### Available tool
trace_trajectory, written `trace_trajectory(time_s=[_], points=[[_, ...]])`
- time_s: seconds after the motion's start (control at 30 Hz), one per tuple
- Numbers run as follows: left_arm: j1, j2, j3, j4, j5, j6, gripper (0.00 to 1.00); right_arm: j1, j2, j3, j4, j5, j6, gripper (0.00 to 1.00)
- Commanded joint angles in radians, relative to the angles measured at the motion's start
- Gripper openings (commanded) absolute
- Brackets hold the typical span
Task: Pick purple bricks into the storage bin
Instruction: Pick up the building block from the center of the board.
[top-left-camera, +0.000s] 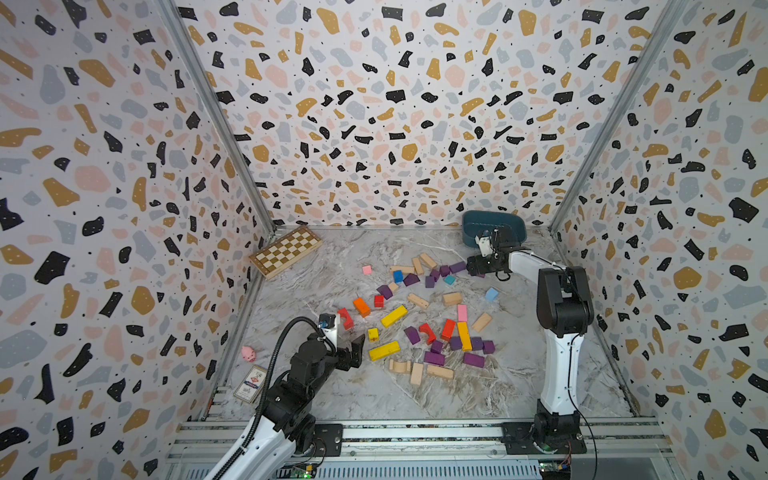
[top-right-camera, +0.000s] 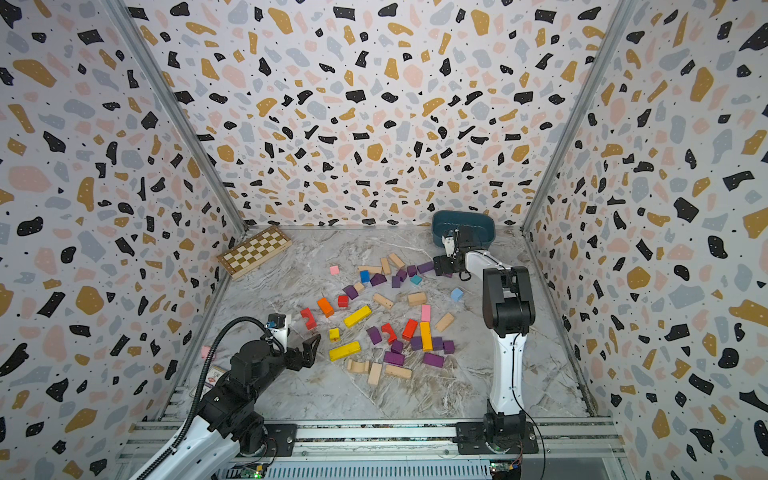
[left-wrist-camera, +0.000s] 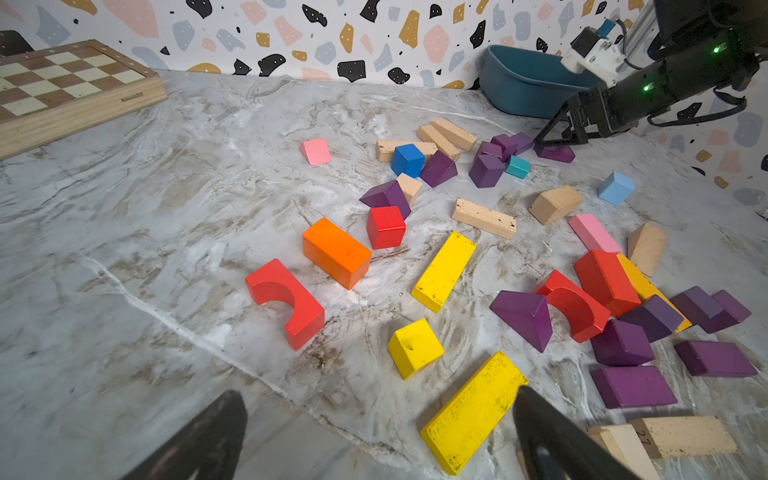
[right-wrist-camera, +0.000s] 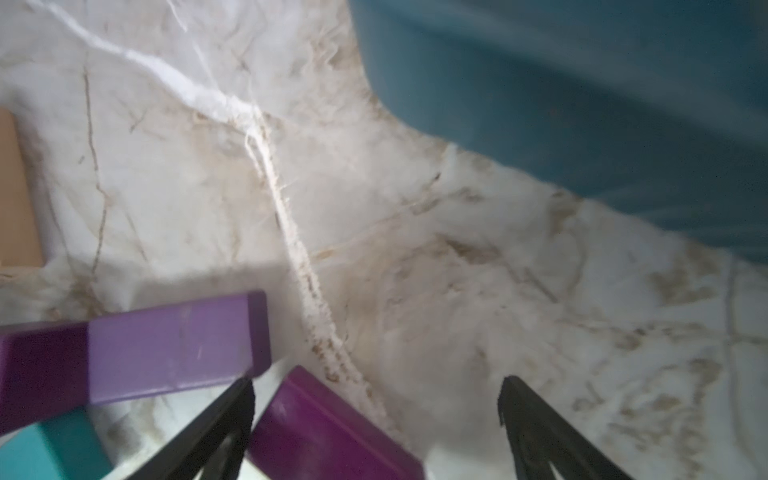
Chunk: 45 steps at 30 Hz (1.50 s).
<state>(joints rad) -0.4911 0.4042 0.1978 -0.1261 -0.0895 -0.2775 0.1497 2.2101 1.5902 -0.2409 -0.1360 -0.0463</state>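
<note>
The right gripper (top-left-camera: 473, 266) is seen low over the marble tabletop (top-left-camera: 332, 395), brought right up to the far cluster of purple bricks (top-left-camera: 457, 267). Its jaws are spread wide and nothing is pinched. In the right wrist view a purple brick (right-wrist-camera: 324, 428) is caught lying between the fingers. It is pressed close against one finger (right-wrist-camera: 224, 419), and a broad stretch of bare marble is left before the opposite one. A longer purple bar (right-wrist-camera: 174, 345) is laid just past that same fingertip, with a teal cube (right-wrist-camera: 50, 449) tucked in beside it.

The storage bin (top-left-camera: 478, 226) is found just beside this gripper, on its back-wall side. Its dark teal wall (right-wrist-camera: 582, 104) is shown near the fingertips and is touched by neither. What lies inside cannot be told, since the arm is in the way.

The left gripper (top-left-camera: 357, 349) is held above the table, its jaws also wide apart and empty. A long yellow bar (left-wrist-camera: 473, 415) is spotted just ahead of it, its near end close by one fingertip. A second heap of purple bricks (left-wrist-camera: 631, 386) is spread out ahead of this gripper, off toward the right arm's side and mixed in with red and plain wooden blocks. A red arch (left-wrist-camera: 286, 303) is set further ahead, toward the opposite side. The chessboard (top-left-camera: 286, 249) is parked well apart from both grippers.
</note>
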Motion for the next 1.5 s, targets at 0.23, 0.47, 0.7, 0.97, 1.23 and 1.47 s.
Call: trace_trajectory(time_s=[0.23,0.47,0.7,0.97,1.23,1.47], points=[[-0.003,-0.044,-0.004,0.034,-0.015,-0.007,0.99,0.022,-0.049,-0.027,-0.043,0.059,0.059,0.92],[-0.003,-0.051,-0.006,0.031,-0.016,-0.008,0.99,0.011,-0.114,-0.109,0.01,0.134,0.095,0.92],[-0.003,-0.067,-0.007,0.022,-0.023,-0.011,0.99,0.009,-0.101,-0.111,0.021,0.11,0.112,0.9],[-0.003,-0.079,-0.009,0.017,-0.031,-0.014,0.99,0.006,-0.077,-0.087,0.033,0.03,0.151,0.75],[-0.003,-0.079,-0.01,0.017,-0.034,-0.015,0.99,0.013,-0.073,-0.086,0.035,0.018,0.155,0.62],[-0.003,-0.08,-0.009,0.016,-0.037,-0.017,0.99,0.016,-0.098,-0.067,0.012,0.028,0.14,0.5]])
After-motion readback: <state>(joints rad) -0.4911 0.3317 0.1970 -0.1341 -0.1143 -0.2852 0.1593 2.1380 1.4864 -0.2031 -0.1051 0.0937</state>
